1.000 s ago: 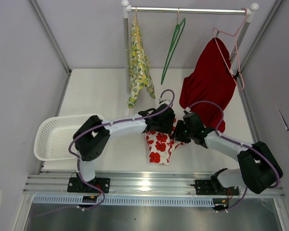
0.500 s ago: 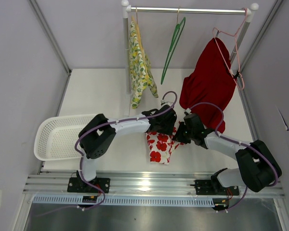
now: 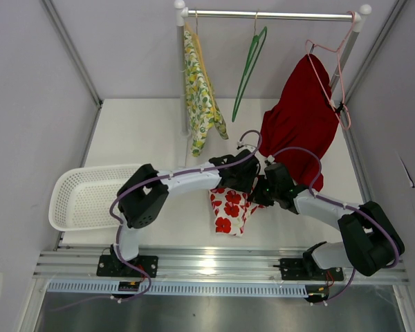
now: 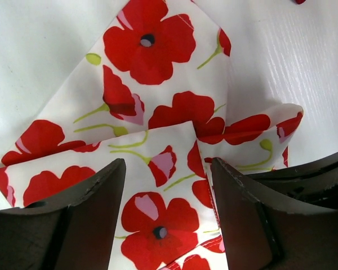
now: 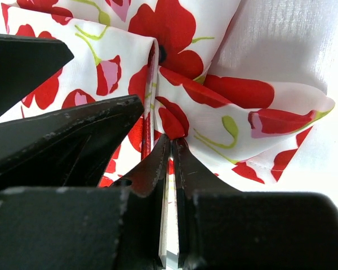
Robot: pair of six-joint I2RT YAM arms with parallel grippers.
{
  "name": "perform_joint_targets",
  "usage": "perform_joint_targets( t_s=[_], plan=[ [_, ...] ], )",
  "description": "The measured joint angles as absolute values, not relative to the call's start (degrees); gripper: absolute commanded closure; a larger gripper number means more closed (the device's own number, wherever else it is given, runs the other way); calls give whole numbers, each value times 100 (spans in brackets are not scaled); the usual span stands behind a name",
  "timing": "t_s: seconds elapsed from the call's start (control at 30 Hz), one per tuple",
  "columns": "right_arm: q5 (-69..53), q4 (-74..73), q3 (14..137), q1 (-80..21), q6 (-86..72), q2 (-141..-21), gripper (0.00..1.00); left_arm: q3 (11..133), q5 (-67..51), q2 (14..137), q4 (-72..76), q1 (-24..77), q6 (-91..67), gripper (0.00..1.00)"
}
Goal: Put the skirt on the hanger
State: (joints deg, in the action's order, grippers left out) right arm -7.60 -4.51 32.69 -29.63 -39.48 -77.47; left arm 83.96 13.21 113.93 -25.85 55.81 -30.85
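The poppy-print skirt [image 3: 228,211] is seen crumpled on the tabletop [image 3: 145,135], near centre; a fold is pinched tight by the right pincer [image 5: 170,163]; the left pincer [image 4: 169,185] is spread wide just over the cloth; the green hanger [image 3: 247,69] is hung far back.

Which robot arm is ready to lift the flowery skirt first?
Right. The right end effector is pinched shut on a fold of the skirt; the left end effector hangs open over the cloth, gripping nothing.
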Motion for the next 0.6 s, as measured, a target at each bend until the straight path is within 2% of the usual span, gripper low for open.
perform_joint_targets(
  t_s=[0.2, 0.27, 0.4, 0.43, 0.5, 0.53, 0.6],
  plan=[
    [-764, -440, 3269, -2961, -3948, -7747, 96, 8486, 1492, 11605, -2764, 5631, -2989, 34],
    [-768, -440, 3269, -2961, -3948, -7747, 96, 8488, 1496, 11686, -2777, 5631, -2987, 38],
    [-794, -440, 3267, -2961, -3948, -7747, 96, 8512, 1559, 11773, -2803, 5634, -2969, 56],
    [-797, -443, 3267, -2958, -3948, -7747, 96, 8514, 1599, 11773, -2803, 5636, -2954, 67],
    [-797, -443, 3267, -2950, -3946, -7745, 97, 8530, 1656, 11773, -2821, 5638, -2965, 77],
    [-799, -443, 3267, -2939, -3946, -7745, 97, 8534, 1686, 11773, -2840, 5638, -2958, 86],
    [-799, -447, 3267, -2917, -3946, -7738, 97, 8541, 1769, 11771, -2882, 5640, -2956, 93]
  ],
)
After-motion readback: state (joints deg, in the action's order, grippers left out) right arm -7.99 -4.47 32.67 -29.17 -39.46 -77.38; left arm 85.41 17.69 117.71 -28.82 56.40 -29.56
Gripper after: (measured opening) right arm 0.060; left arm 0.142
